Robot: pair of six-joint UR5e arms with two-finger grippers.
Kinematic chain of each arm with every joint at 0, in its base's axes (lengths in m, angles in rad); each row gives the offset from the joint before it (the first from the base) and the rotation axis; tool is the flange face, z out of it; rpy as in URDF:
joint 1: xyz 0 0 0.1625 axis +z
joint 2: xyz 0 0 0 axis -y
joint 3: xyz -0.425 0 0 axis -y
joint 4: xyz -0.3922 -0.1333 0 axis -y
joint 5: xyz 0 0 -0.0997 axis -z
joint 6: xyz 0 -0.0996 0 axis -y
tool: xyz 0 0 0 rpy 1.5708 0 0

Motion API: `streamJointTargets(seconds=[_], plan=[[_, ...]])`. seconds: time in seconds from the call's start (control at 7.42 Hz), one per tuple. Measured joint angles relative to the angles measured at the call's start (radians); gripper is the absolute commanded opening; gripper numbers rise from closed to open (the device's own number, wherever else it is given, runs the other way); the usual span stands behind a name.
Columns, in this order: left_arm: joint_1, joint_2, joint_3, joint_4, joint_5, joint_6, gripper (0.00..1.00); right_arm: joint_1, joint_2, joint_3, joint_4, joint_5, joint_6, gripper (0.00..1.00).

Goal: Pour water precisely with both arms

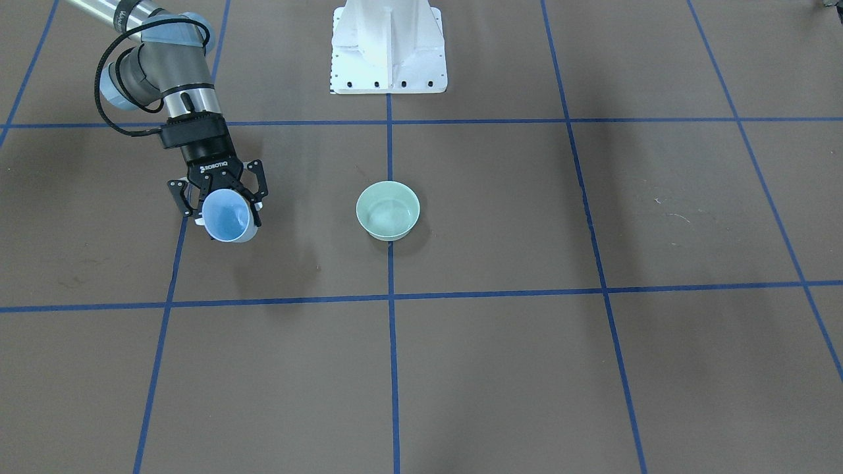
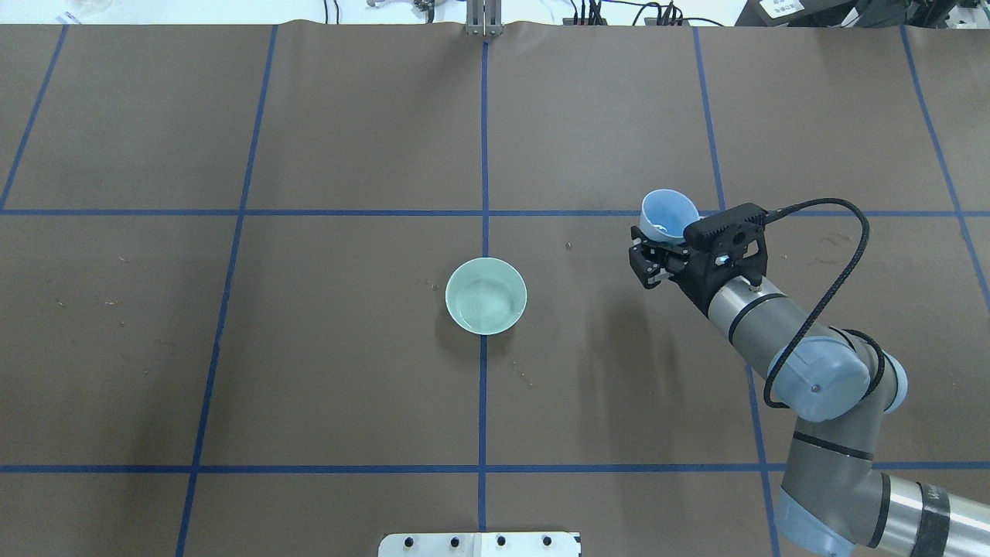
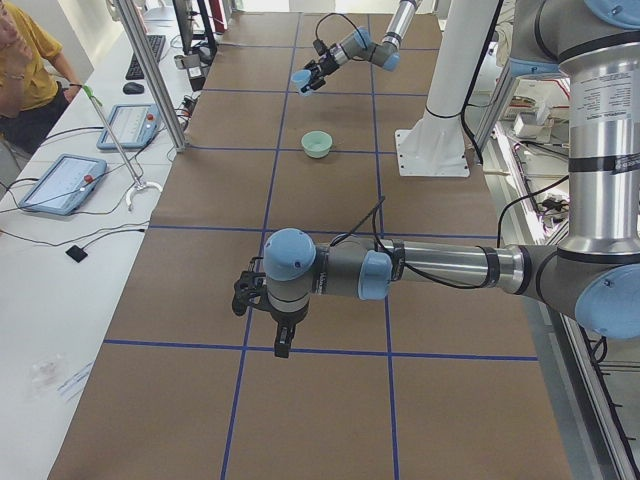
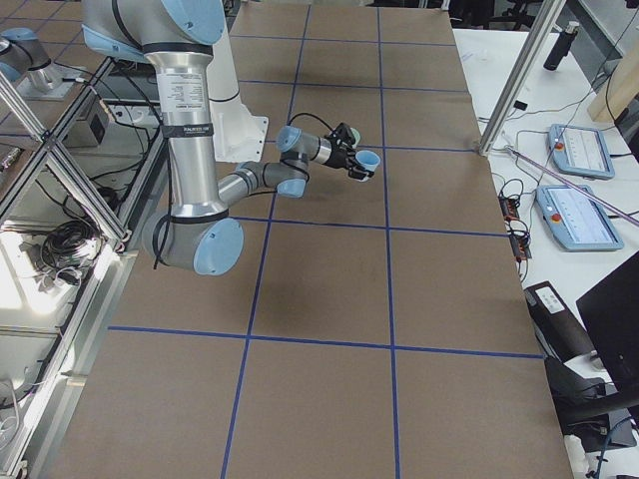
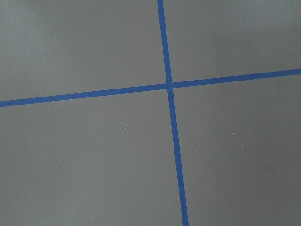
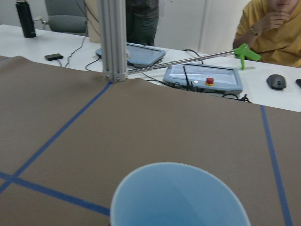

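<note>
Bordering a white desk (image 3: 50, 290), the brown table (image 2: 348, 348) carries blue tape lines (image 2: 485, 155).

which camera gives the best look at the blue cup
Exterior front-facing: the blue cup shows its open mouth, held in the right end effector. Overhead hides part behind the end effector, the right wrist view crops it, side views show it tiny.

left gripper (image 3: 248, 293): open, empty | blue cup (image 6: 178, 197): base cut off at edge
</note>
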Motion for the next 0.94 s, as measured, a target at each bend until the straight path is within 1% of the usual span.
streamJointTargets(seconds=[0.13,0.27,0.4,0.54,0.81,0.94], plan=[[0.0,0.0,0.001,0.0,0.0,0.0,1.0,-0.02,0.005,0.0,0.059,0.052,-0.105,0.0],[-0.001,0.0,0.001,0.0,0.001,0.0,1.0,-0.033,0.013,-0.002,0.105,0.135,-0.181,0.0],[-0.002,0.001,0.001,0.0,0.0,0.0,1.0,-0.036,0.023,-0.004,0.129,0.239,-0.245,0.0],[-0.004,0.001,0.002,0.002,-0.002,-0.002,1.0,-0.037,0.036,-0.006,0.135,0.313,-0.316,0.0],[-0.004,0.0,0.005,0.005,-0.005,-0.007,1.0,-0.038,0.07,-0.021,0.102,0.389,-0.398,0.0],[-0.004,0.0,0.009,0.007,-0.005,-0.007,1.0,-0.036,0.104,-0.026,0.04,0.413,-0.426,0.0]])
